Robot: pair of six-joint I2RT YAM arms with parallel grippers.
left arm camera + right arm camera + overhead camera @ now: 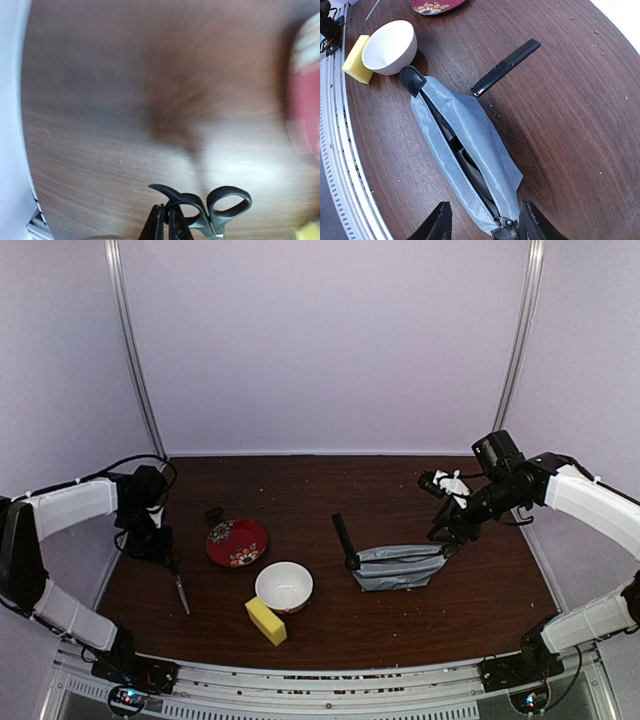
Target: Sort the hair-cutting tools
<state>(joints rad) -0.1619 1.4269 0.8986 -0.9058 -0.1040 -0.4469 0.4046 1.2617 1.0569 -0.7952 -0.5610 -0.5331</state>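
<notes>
My left gripper (160, 542) is shut on the black handle of a pair of steel scissors (181, 590) at the left of the table; the blades point toward the near edge. In the blurred left wrist view my fingertips (167, 220) pinch one handle loop of the scissors (222, 205). The slim black comb (344, 537) lies on the table, one end by the grey pouch (400, 566). My right gripper (485, 227) is open, its fingers well above the pouch's (470, 145) zipper end. The pouch is unzipped, with dark items inside that I cannot identify. The comb (506, 67) lies beyond it.
A red patterned plate (237, 542) sits left of centre, with a small stubby dark object (214, 513) behind it. A white bowl (284, 586) and a yellow sponge (265, 621) sit nearer the front edge. The bowl (390, 46) and sponge (357, 59) also show in the right wrist view.
</notes>
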